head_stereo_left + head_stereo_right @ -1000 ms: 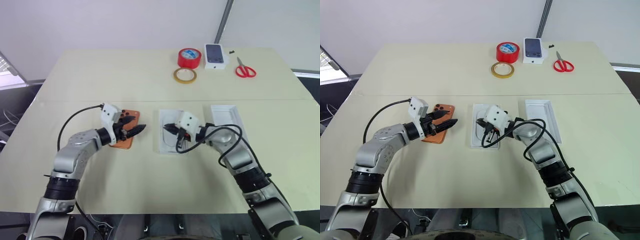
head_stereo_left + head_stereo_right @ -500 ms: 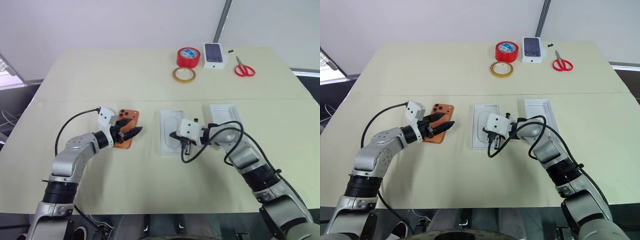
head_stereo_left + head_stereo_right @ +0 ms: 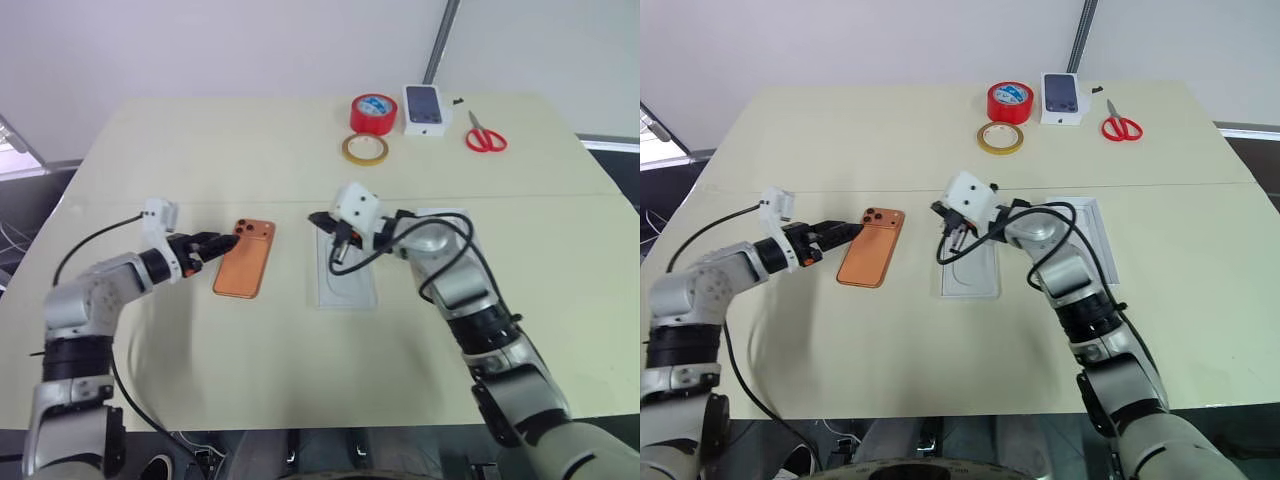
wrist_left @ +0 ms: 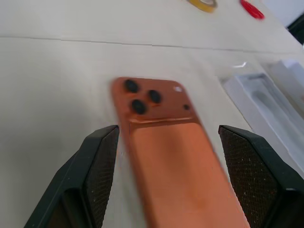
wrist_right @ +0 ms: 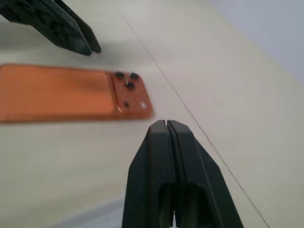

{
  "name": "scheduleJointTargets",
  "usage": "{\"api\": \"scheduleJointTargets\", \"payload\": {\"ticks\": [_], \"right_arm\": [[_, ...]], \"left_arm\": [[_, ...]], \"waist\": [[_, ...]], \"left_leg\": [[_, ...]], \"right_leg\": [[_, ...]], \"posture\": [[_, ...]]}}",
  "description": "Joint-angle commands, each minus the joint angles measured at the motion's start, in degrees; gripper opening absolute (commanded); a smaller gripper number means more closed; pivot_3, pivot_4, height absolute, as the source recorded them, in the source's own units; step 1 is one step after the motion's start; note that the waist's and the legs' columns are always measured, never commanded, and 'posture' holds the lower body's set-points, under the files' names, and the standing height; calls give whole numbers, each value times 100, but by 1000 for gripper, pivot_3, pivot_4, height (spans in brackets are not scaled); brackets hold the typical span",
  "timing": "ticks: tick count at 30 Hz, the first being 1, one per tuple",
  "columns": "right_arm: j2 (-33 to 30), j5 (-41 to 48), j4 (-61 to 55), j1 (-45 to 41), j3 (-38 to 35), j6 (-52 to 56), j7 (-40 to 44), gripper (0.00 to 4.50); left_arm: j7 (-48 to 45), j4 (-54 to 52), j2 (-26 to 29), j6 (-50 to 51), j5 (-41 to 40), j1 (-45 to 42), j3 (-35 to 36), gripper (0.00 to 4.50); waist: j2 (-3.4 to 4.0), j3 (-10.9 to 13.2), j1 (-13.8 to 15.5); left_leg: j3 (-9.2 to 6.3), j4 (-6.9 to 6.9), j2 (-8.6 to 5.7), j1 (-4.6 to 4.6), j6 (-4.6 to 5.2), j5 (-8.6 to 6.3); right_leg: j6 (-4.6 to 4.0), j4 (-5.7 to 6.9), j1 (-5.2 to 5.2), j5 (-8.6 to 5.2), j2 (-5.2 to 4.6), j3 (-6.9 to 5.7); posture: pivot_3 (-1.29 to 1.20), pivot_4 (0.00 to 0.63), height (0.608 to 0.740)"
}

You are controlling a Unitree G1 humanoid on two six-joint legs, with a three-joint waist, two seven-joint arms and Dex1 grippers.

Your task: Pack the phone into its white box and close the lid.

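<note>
The copper-orange phone (image 3: 244, 259) lies flat on the table, back up, its lenses at the far end. My left gripper (image 3: 843, 231) is open just left of that end, and its fingers (image 4: 97, 161) stand wide apart and hold nothing. The white box (image 3: 346, 270), a shallow tray with an oval outline on its floor, lies right of the phone. My right gripper (image 3: 318, 220) is shut and empty over the box's far left corner, pointing toward the phone (image 5: 71, 92). The lid (image 3: 1099, 240) lies right of the box, partly behind my right arm.
At the table's far side are a red tape roll (image 3: 377, 113), a yellow tape ring (image 3: 366, 150), a small white box with a phone picture (image 3: 424, 108) and red scissors (image 3: 486, 136). A black cable loops from my right wrist over the box.
My left gripper has drawn back to the left off the phone, which now lies uncovered. My right gripper has risen and moved left, from over the box's middle to its far left corner.
</note>
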Motion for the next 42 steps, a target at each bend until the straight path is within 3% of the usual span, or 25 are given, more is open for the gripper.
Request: {"api": "scheduleJointTargets", "payload": {"ticks": [1,5,11,22,30,42], "right_arm": [[295,-329,463,-375,552,-128,119,54],[544,-577,1232,-778,1048,-7,461,54],[845,-780,2132,-1198,1234,-7,618,54],[944,-1061,2467,-1226,1270,-330,627,54],[904,-1108,2472,-1195,1163,-363,663,54],[847,-1129,2487,-1175,1095,-403,595,54]], "left_arm": [[-503,539,274,274,-57,-258,12,3530],[-901,978,383,700,11,-539,-273,3530],[-1410,988,406,996,234,-491,-880,3530],[-1567,1217,-23,1244,532,-628,-1298,3530],[-1471,1440,-482,1634,505,-1045,-1102,3530],[-1551,1612,-260,1840,407,-1172,-677,3530]], "waist": [[0,0,-12],[-1,0,11],[-2,-1,-12],[7,-14,7],[23,-33,56],[20,-31,-8]], "left_leg": [[0,0,0,0,-1,1],[-1,7,-3,-4,-3,2],[-3,9,-13,-3,-3,2],[-3,-1,-16,55,-7,3],[-9,2,-25,63,4,-3],[-9,1,-28,59,3,-3]], "right_leg": [[0,0,-2,0,1,0],[0,13,-6,0,0,-1],[0,38,-15,0,-7,-1],[-1,50,27,-1,-12,1],[-1,49,33,-1,-19,1],[-1,51,35,0,-19,3]], "posture": [[0,150,740],[0,150,740],[0,150,740],[0,150,740],[0,150,740],[0,150,740]]}}
